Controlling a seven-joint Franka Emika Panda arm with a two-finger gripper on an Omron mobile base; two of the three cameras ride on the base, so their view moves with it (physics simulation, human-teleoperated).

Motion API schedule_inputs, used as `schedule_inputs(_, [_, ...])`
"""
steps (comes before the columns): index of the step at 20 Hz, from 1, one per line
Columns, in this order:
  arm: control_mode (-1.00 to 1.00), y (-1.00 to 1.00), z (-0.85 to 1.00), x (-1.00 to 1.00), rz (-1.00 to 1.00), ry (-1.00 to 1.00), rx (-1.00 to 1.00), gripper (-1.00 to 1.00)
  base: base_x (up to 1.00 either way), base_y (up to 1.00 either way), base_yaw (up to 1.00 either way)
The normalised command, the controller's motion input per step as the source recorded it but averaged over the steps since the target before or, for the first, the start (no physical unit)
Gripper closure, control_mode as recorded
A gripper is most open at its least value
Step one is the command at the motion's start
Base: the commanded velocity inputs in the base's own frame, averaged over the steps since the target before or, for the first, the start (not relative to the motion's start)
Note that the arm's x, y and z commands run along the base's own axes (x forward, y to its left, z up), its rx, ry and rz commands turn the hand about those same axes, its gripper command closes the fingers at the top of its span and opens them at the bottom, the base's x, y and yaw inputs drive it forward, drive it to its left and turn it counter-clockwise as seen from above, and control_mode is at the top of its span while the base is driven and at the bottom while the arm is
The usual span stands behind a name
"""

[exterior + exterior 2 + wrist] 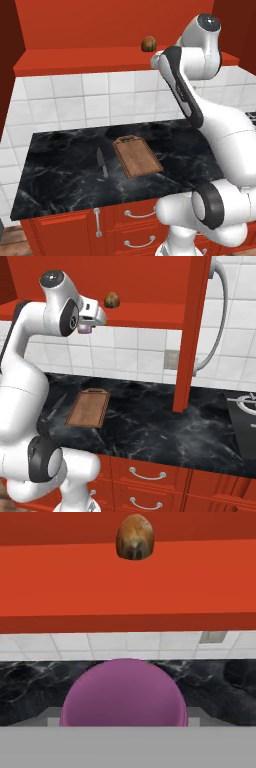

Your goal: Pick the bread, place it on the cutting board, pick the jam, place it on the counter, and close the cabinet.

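The bread (148,44) (111,300) (135,537) sits on the open cabinet's red shelf (75,60). My gripper (86,326) hangs in front of the shelf's edge, left of and slightly below the bread, shut on the purple jam (85,329). Close up in the hand view, the jam (124,694) sits between the fingertips. The cutting board (137,156) (88,407) lies bare on the black marble counter (60,170) (150,421), below the gripper. The cabinet door (192,331) stands open to the right.
A grey knife (101,162) (55,406) lies left of the board. The open door's lower edge hangs over the counter's middle. The door's curved grey handle shows against the tiled wall at right, and a stove (245,403) is at the far right.
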Motion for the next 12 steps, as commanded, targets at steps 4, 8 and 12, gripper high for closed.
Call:
schedule_inputs(4, [-1.00,-0.58,-0.33,-0.62,0.00,0.01,0.01,1.00,0.00,0.00,0.00])
schedule_inputs(8, [-1.00,-0.54,-0.42,-0.50,0.00,0.01,0.00,1.00,0.00,0.00,0.00])
schedule_inputs(12, [-1.00,-0.52,-0.46,-0.41,0.00,0.01,0.00,1.00,0.00,0.00,0.00])
